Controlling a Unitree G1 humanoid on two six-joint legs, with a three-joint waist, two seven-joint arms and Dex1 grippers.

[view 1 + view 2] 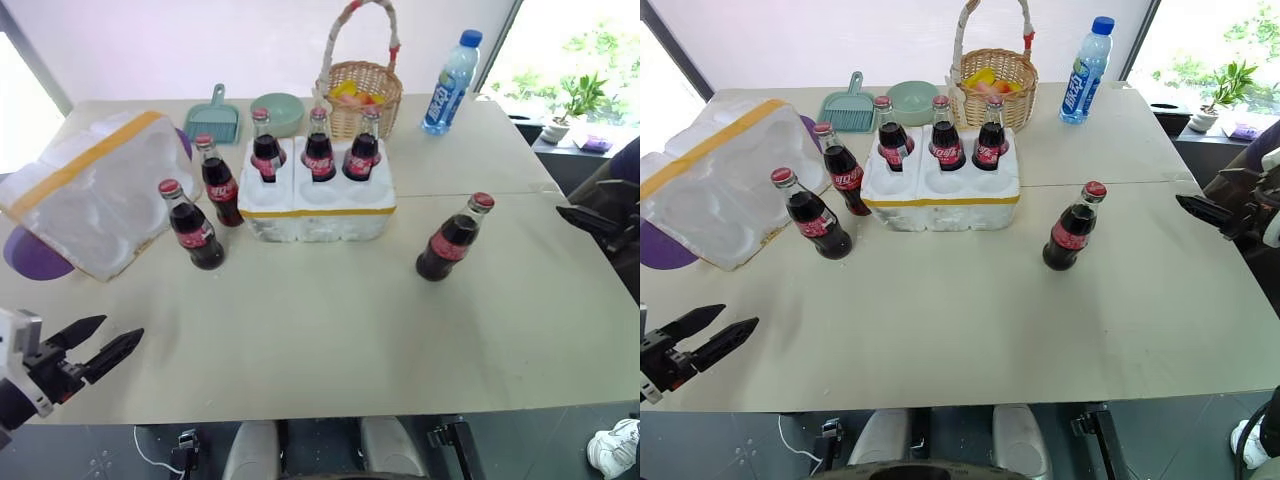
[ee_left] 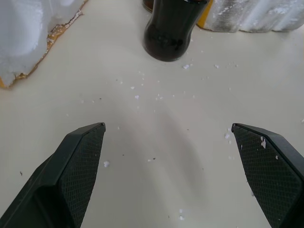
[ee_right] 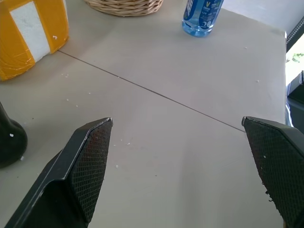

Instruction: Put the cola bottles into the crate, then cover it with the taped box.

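Hovering at the near left table edge, the left gripper (image 1: 115, 335) has its fingers spread wide with nothing between them; in its wrist view the bare tabletop lies between the pads, with white foam crumbs scattered on it. Right gripper (image 1: 1196, 208) hangs over the right table edge, fingers likewise wide apart and empty. Table (image 1: 330, 330) is beige, with a seam running across its right half. One cola bottle (image 1: 454, 238) stands alone right of centre, well apart from the crate. Two more bottles (image 1: 193, 226) (image 1: 219, 182) stand upright just left of the crate, between it and the taped box. Crate (image 1: 318, 207) sits mid-table: three bottles (image 1: 265, 148) (image 1: 319, 146) (image 1: 362, 147) stand in its far row of wells, and the three near wells hold nothing. Taped box (image 1: 90, 190) lies tipped on the left side of the table, its hollow side facing the camera, a yellow stripe across the top, partly over a purple disc (image 1: 35, 255). Behind the crate: a teal dustpan (image 1: 214, 119), a green bowl (image 1: 277, 111), a wicker basket (image 1: 362, 92), and a water bottle (image 1: 449, 83) at far right.
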